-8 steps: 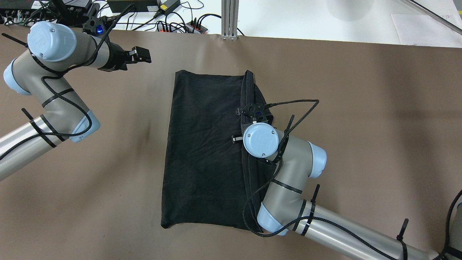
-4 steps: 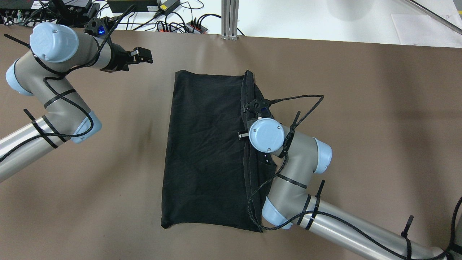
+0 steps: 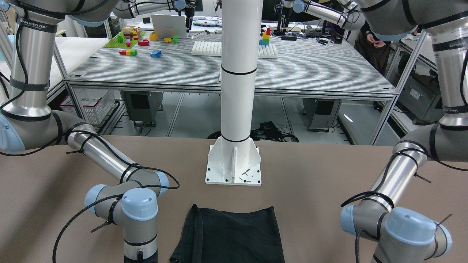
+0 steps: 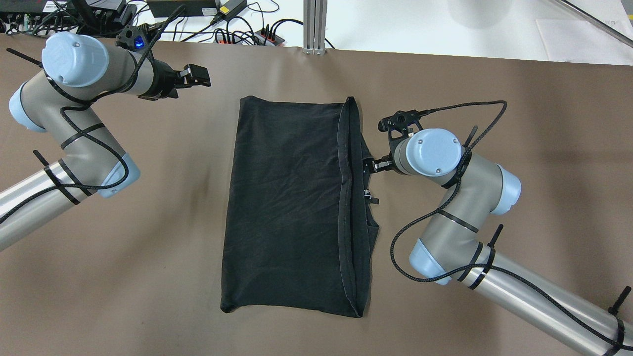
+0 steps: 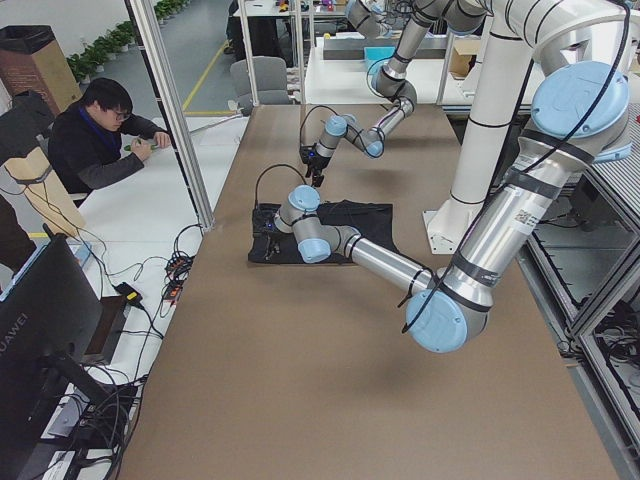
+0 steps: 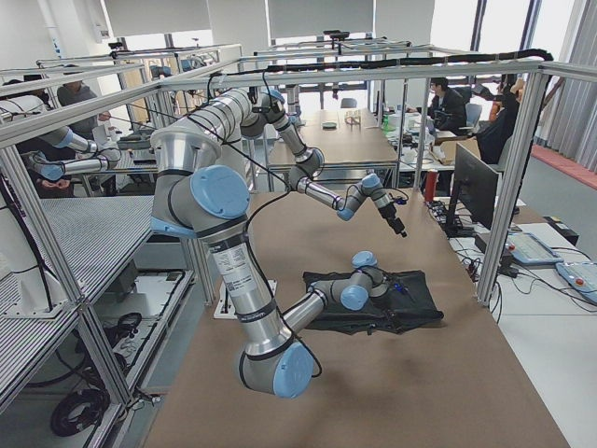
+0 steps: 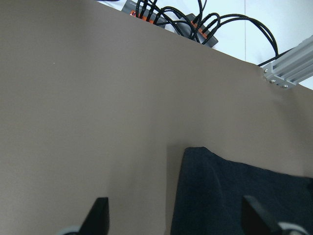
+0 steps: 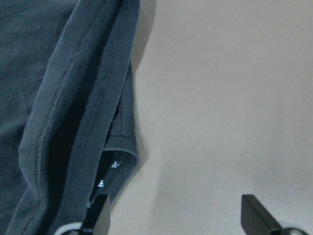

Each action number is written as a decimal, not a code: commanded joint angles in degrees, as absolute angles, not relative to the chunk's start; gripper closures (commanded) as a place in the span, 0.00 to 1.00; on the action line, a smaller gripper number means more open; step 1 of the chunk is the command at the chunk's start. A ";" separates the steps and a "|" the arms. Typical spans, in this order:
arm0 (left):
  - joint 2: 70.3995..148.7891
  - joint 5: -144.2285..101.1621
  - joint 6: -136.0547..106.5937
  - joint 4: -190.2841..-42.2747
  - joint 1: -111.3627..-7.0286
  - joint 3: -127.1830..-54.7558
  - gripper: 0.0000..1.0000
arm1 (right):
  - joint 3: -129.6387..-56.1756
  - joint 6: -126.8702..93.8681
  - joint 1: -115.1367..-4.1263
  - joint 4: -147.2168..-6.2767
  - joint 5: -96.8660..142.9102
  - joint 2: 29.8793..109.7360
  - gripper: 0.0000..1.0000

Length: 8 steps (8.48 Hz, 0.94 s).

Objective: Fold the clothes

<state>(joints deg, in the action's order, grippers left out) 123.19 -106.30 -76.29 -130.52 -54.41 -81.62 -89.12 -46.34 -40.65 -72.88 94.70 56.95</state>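
Your black cloth (image 4: 287, 207) lies flat on the brown table cover (image 4: 494, 89). Your right gripper (image 8: 178, 215) hangs spread apart and empty just beside its hemmed edge. Your left gripper (image 7: 176, 218), also spread and empty, sits off a far corner.

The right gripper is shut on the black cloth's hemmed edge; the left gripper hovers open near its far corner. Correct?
No: the right gripper is open beside the black cloth's hemmed edge, per the right wrist view. The left gripper does hover open near its far corner.
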 commanded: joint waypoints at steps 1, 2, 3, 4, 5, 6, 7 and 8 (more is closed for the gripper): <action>122.96 -106.26 -76.20 -130.52 -54.40 -81.56 0.05 | -87.74 -52.62 -40.70 -75.50 95.37 51.62 0.06; 122.78 -106.35 -76.11 -130.60 -54.40 -81.56 0.05 | -82.58 -52.82 -39.39 -74.80 91.01 47.50 0.06; 122.70 -106.35 -76.11 -130.61 -54.40 -81.56 0.05 | -78.44 -52.82 -37.46 -74.71 86.01 44.33 0.06; 122.61 -106.35 -76.11 -130.61 -54.40 -81.48 0.05 | -77.44 -52.82 -37.01 -74.71 84.74 43.60 0.06; 122.61 -106.35 -75.94 -130.69 -54.40 -81.39 0.05 | -76.91 -52.82 -36.65 -74.62 84.20 43.51 0.06; 122.52 -106.35 -75.68 -130.61 -54.40 -81.30 0.05 | -73.08 -52.82 -35.61 -71.92 82.11 42.29 0.06; 122.61 -106.35 -75.59 -130.61 -54.40 -81.30 0.05 | -69.99 -52.82 -34.81 -68.85 80.35 41.58 0.06; 122.52 -106.35 -75.41 -130.61 -54.40 -81.21 0.05 | -69.70 -52.82 -34.72 -68.73 80.07 41.40 0.06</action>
